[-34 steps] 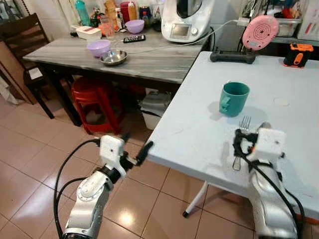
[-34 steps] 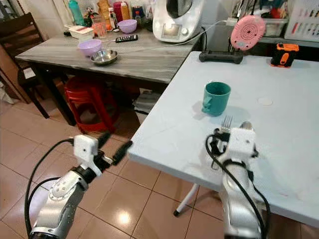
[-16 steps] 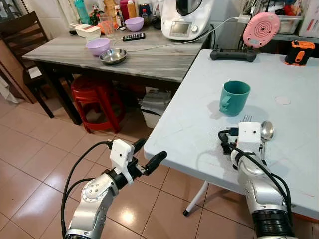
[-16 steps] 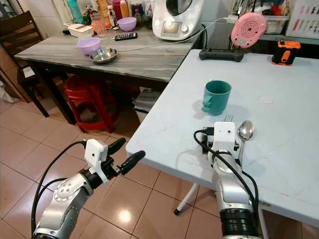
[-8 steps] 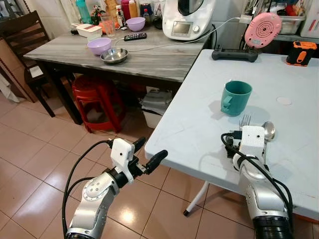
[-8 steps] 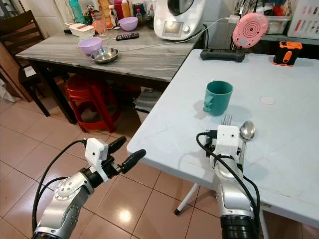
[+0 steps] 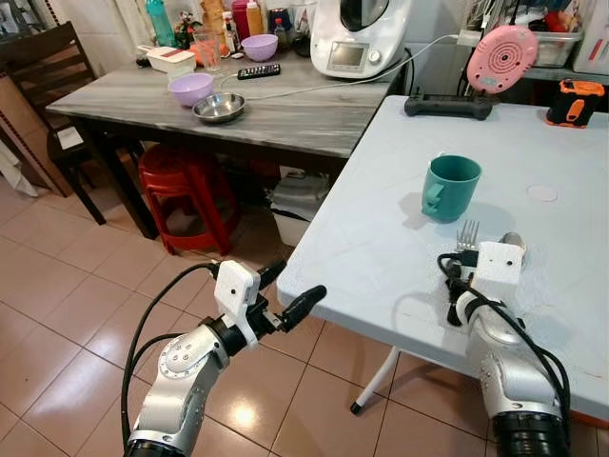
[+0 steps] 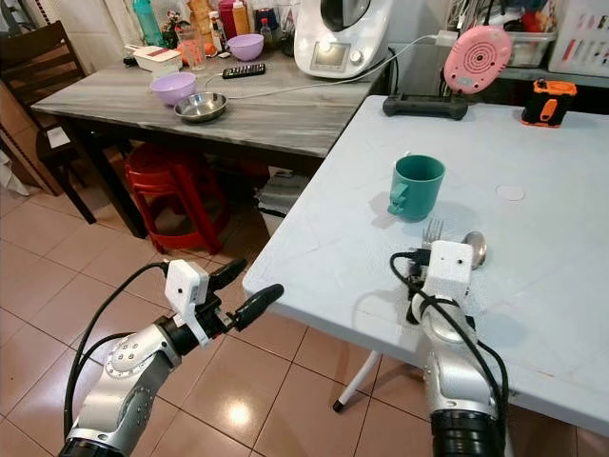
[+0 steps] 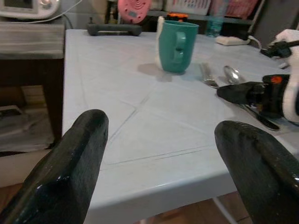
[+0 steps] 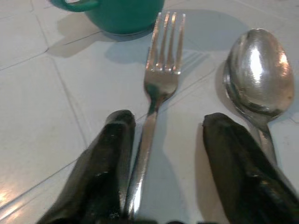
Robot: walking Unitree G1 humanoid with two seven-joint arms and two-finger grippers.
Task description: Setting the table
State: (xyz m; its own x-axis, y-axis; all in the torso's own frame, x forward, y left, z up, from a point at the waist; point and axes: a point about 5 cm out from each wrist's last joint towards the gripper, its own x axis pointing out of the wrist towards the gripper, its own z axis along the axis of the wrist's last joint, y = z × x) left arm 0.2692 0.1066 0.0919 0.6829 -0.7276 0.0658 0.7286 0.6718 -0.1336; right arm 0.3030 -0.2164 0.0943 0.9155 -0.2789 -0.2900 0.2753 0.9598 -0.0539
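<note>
Right wrist view: the right gripper [image 10: 163, 154] rests low over a pale table [image 7: 381, 219], fingers apart, the fork [image 10: 156, 88] handle lying between them close against one finger.

Just beside the fork lies a spoon [image 10: 257, 74], bowl up; a teal mug [image 7: 449, 187] stands just beyond both (its handle turned toward the table's edge). Off the table's corner, over the tiled floor [image 7: 57, 314], the left gripper [image 8: 243, 290] hangs with fingers spread wide, holding nothing.
</note>
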